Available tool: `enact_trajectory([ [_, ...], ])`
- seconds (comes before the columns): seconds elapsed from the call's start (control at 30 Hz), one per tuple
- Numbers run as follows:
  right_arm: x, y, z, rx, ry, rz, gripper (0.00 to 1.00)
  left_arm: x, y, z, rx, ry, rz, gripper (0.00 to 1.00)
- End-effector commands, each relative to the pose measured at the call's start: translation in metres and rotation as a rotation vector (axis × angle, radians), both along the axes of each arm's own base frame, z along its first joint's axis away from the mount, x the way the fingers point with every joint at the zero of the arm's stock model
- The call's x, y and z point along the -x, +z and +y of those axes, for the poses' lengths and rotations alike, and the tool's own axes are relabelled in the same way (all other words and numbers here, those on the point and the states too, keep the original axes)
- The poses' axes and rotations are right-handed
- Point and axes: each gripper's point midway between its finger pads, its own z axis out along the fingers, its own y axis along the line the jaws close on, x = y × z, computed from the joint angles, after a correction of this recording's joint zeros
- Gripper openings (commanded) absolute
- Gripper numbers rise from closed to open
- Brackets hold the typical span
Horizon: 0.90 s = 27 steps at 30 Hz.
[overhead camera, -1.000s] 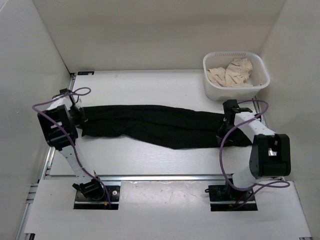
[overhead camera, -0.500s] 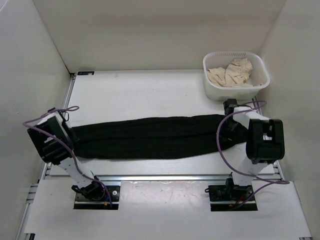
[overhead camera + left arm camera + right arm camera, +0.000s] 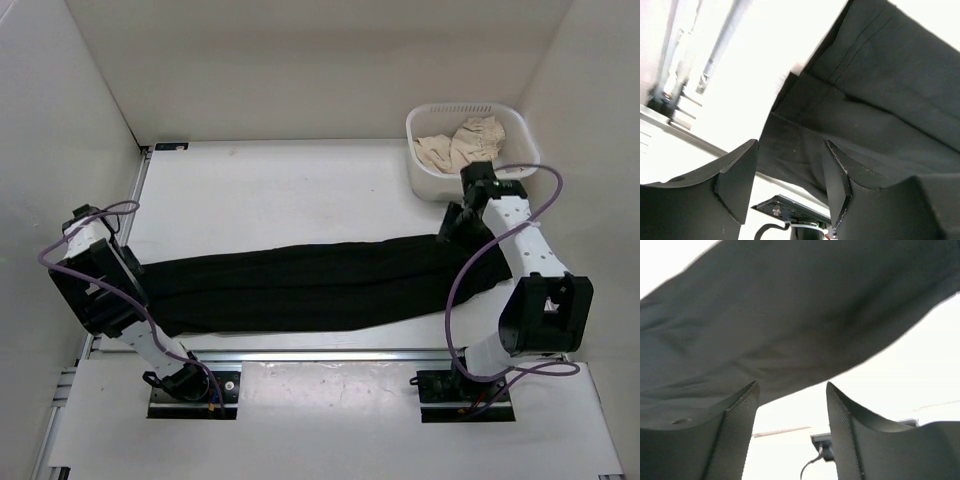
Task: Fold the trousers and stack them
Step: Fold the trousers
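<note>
Ok, left hand [image 3: 790, 165]: released, fingers spread, nothing pinched between them. Just past the fingertips lies the left end of the plain black soft-fabric long trousers [image 3: 875, 95]. A stitched edge shows there, with layers lying on one another. Can't tell whether it's the waist or the hems.

Right hand [image 3: 792, 395]: same state, released and fingers spread. The gap shows only black fabric and bare surface beyond, so nothing is gripped. From the top camera it hangs over the right end of the trousers, just short of the white plastic basket with the slotted rim [image 3: 425, 178]. The basket holds a crumpled beige cloth [image 3: 460, 148].

Trousers position: flat on the white desk [image 3: 280, 185], one long narrow band running left to right, nearer the arms' side than the back wall. The ends sit roughly under each hand.

Progress, my read:
- Lengthwise fold looks done. One band, not two separate legs, so the legs are probably lying on each other.
- Both ends set down, neither hand holding.
- The band's near edge bends away from the arms right of the middle. May want smoothing.
- Still to do: the crosswise folds to shorten the band, then stacking.
- No folded pile visible on the desk, so I can't tell where the stack goes.

Call it about a third of the way.
</note>
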Motion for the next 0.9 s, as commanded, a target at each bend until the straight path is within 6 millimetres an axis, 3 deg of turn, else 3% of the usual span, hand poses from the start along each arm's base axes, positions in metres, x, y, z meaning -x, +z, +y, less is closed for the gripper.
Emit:
enact_trajectory([
  [0.0, -0.017, 0.015, 0.030, -0.021, 0.159, -0.014, 0.62, -0.009, 0.029, 0.007, -0.050, 0.002, -0.072, 0.65],
  [0.07, -0.029, 0.016, 0.062, -0.032, 0.276, -0.041, 0.68, -0.009, 0.024, 0.006, -0.037, 0.002, -0.055, 0.65],
  [0.1, -0.033, 0.004, 0.072, -0.026, 0.321, -0.003, 0.69, -0.008, 0.021, 0.006, -0.031, 0.002, -0.046, 0.65],
  [0.2, -0.044, -0.008, 0.134, -0.038, 0.508, 0.013, 0.75, -0.010, 0.004, 0.002, 0.012, 0.000, -0.028, 0.67],
  [0.23, -0.053, -0.002, 0.149, -0.039, 0.555, -0.011, 0.78, -0.009, 0.000, 0.002, 0.020, 0.000, -0.017, 0.67],
  [0.3, -0.052, -0.018, 0.178, -0.028, 0.647, 0.028, 0.79, -0.006, -0.010, -0.001, 0.034, 0.001, 0.003, 0.67],
  [0.37, -0.047, -0.031, 0.192, -0.019, 0.684, 0.067, 0.79, -0.003, -0.021, -0.003, 0.042, 0.001, 0.013, 0.64],
  [0.4, -0.044, -0.036, 0.202, -0.018, 0.710, 0.067, 0.80, 0.000, -0.023, -0.005, 0.048, 0.001, 0.022, 0.60],
  [0.43, -0.044, -0.040, 0.206, -0.017, 0.719, 0.069, 0.80, -0.001, -0.023, -0.007, 0.058, 0.000, 0.015, 0.47],
  [0.53, -0.037, -0.065, 0.204, -0.013, 0.682, 0.111, 0.80, 0.000, -0.025, -0.011, 0.074, 0.000, 0.014, 0.24],
  [0.57, -0.040, -0.069, 0.203, -0.003, 0.669, 0.100, 0.77, 0.000, -0.025, -0.011, 0.074, 0.000, 0.014, 0.14],
  [0.67, -0.033, -0.088, 0.199, 0.004, 0.614, 0.116, 0.53, -0.001, -0.023, -0.010, 0.068, 0.000, 0.005, 0.14],
  [0.7, -0.028, -0.093, 0.197, -0.002, 0.601, 0.136, 0.36, -0.002, -0.020, -0.009, 0.062, -0.001, -0.003, 0.14],
  [0.87, -0.019, -0.099, 0.198, -0.029, 0.605, 0.164, 0.00, -0.011, -0.006, -0.001, 0.020, -0.001, -0.045, 0.14],
])
